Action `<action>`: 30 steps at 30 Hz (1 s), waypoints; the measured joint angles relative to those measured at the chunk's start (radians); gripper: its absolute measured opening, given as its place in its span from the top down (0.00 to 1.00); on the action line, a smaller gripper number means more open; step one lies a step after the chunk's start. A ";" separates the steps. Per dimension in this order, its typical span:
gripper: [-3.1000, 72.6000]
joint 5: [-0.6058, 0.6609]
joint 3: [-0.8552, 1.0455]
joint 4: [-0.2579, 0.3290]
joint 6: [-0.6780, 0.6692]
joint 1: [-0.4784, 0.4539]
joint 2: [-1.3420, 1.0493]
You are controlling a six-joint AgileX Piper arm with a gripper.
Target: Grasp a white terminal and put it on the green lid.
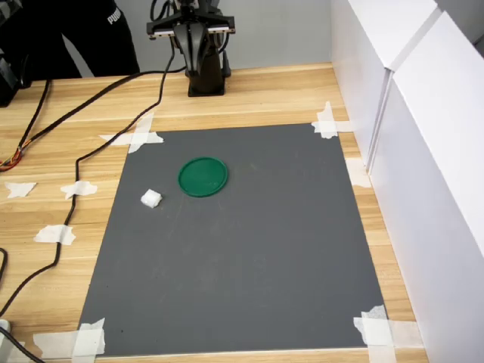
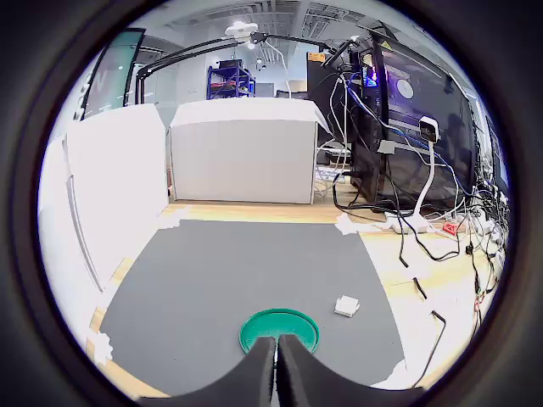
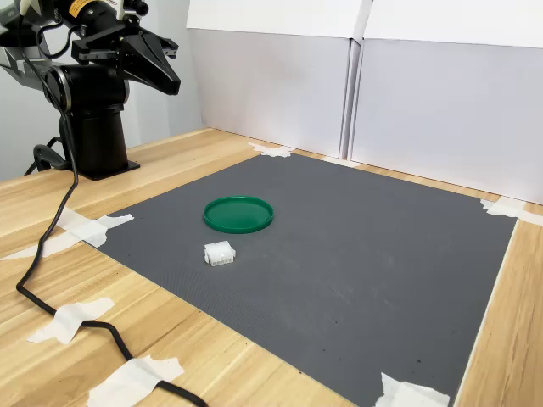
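Note:
The green lid (image 1: 203,176) lies flat on the grey mat (image 1: 249,265), toward the mat's far left in the first exterior view. The white terminal (image 1: 151,198) sits on the mat a short way from the lid, near the mat's left edge. Both also show in the second exterior view, the lid (image 3: 238,214) behind the terminal (image 3: 219,253), and in the wrist view, lid (image 2: 278,329) and terminal (image 2: 346,305). My gripper (image 1: 190,38) hangs high above the table by the arm's base, well back from both things. Its fingers (image 2: 263,377) are pressed together with nothing between them; gripper (image 3: 174,85) is shut.
White panels (image 1: 423,151) wall off the first exterior view's right side. A black cable (image 1: 76,166) snakes over the wooden table left of the mat, among white tape scraps (image 1: 54,234). A person in black (image 1: 91,38) stands behind the table. The arm's base (image 3: 93,136) stands beyond the mat.

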 joint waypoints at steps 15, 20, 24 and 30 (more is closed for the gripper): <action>0.98 0.000 0.000 0.000 0.000 0.000 0.002; 0.98 0.001 -0.032 -0.007 -0.003 0.000 0.086; 0.98 0.001 -0.081 -0.008 -0.003 0.000 0.180; 0.98 0.000 -0.155 -0.010 -0.003 0.000 0.366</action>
